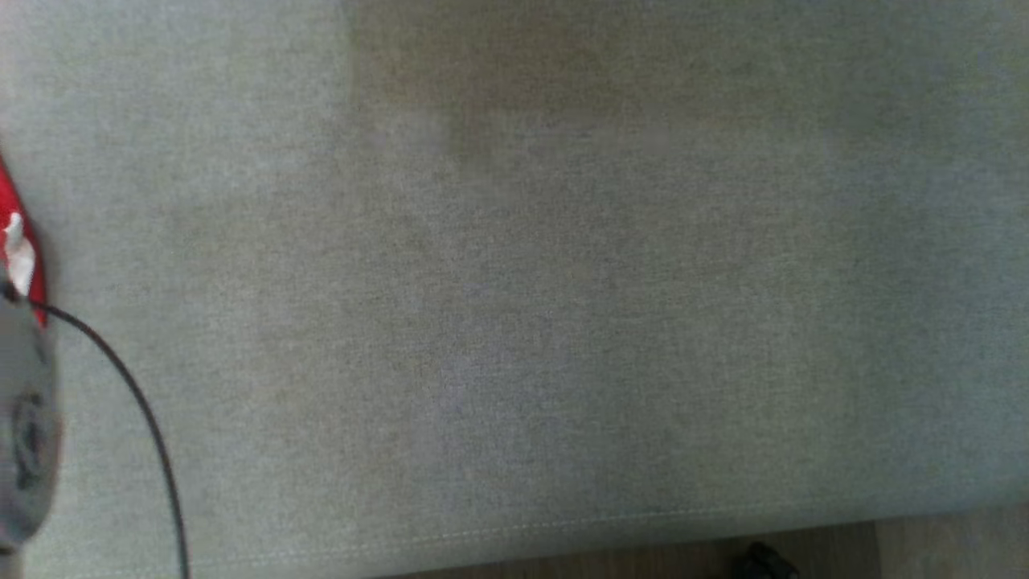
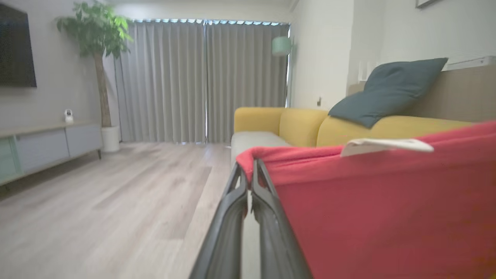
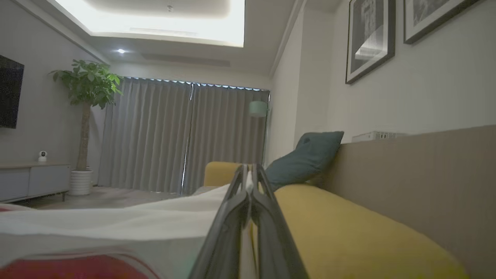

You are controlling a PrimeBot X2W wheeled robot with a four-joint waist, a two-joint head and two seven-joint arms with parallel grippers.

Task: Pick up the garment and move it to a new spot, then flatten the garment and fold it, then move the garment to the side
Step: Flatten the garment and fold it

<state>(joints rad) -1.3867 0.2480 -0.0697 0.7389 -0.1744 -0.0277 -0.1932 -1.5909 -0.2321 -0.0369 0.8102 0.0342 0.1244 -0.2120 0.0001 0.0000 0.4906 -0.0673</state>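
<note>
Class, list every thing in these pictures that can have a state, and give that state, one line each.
garment, held up, top edge pulled taut
left gripper, shut on the garment's corner
right gripper, shut; pale cloth at its tips, grip unclear
curtains, drawn shut
ceiling light, on
television, screen dark

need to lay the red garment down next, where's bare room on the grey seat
The grey seat cushion is bare nearly everywhere, from its stitched front edge upward and across to the right. Only the far left is crowded: the red garment, a black cable and a grey arm part.
</note>
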